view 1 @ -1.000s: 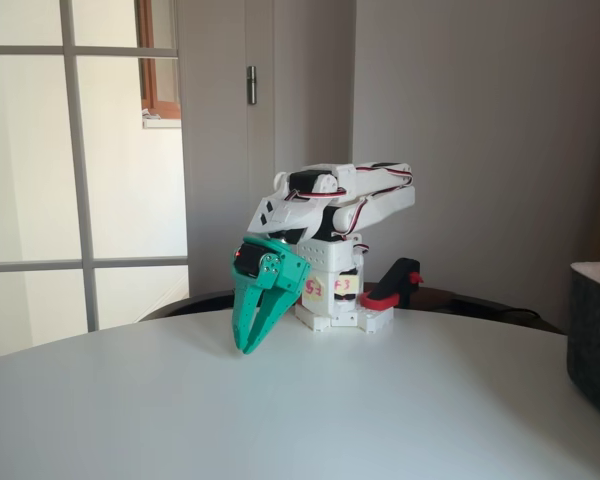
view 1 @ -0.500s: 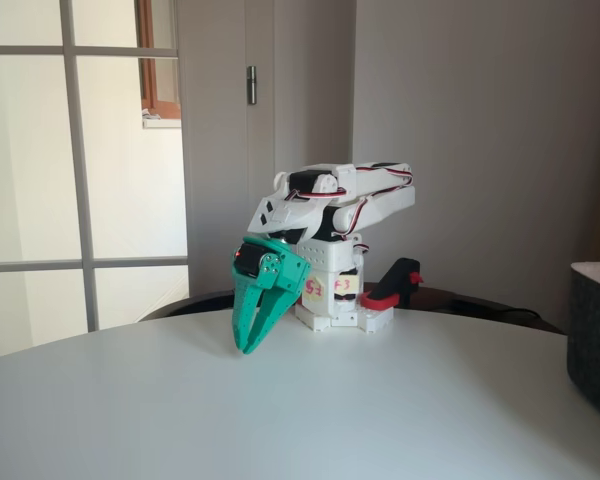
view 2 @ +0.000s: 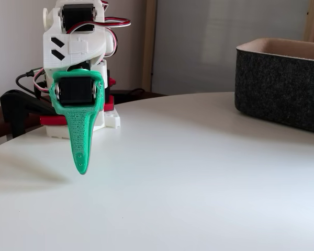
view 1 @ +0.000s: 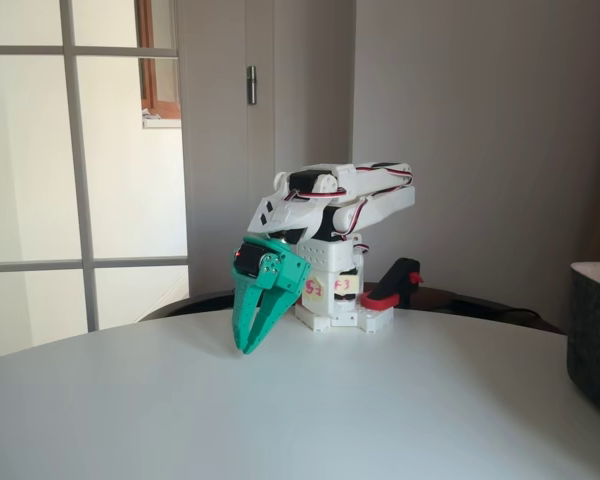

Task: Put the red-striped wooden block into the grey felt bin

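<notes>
In both fixed views the green gripper [view 1: 245, 347] [view 2: 82, 170] hangs tip-down just above the white table [view 1: 280, 420], fingers closed together on nothing. The grey felt bin [view 1: 595, 330] [view 2: 282, 86] stands well apart at the right edge.

grey felt bin [view 1: 597, 335] cut off at right edge in both fixed views, interior hidden behind its wall

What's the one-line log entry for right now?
arm: folded at base | gripper: shut, empty, tips down above table | bin: on table, apart from gripper | block: not seen
</notes>
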Tool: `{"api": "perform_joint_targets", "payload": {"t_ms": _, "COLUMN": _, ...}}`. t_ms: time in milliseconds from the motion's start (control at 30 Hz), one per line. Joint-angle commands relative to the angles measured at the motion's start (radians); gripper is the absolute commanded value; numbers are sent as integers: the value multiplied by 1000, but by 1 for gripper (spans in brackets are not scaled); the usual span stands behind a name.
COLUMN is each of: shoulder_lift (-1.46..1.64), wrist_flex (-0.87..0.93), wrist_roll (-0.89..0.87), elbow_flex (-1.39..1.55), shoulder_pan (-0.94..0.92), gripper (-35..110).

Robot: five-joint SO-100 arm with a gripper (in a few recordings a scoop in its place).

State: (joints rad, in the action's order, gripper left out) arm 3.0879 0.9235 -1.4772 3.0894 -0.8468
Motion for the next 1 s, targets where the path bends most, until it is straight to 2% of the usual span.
{"api": "perform_joint_targets", "payload": {"t_ms": 0, "shoulder_lift": 34, "wrist_flex": -3, "wrist_roll": -9, "elbow_flex": 3, "shoulder_pan": -9, "gripper": 0}}
{"api": "perform_joint_targets", "payload": {"t_ms": 967, "shoulder_lift": 34, "wrist_flex": -3, "wrist_roll": -9, "elbow_flex": 3, "shoulder_pan": -9, "gripper": 0}}
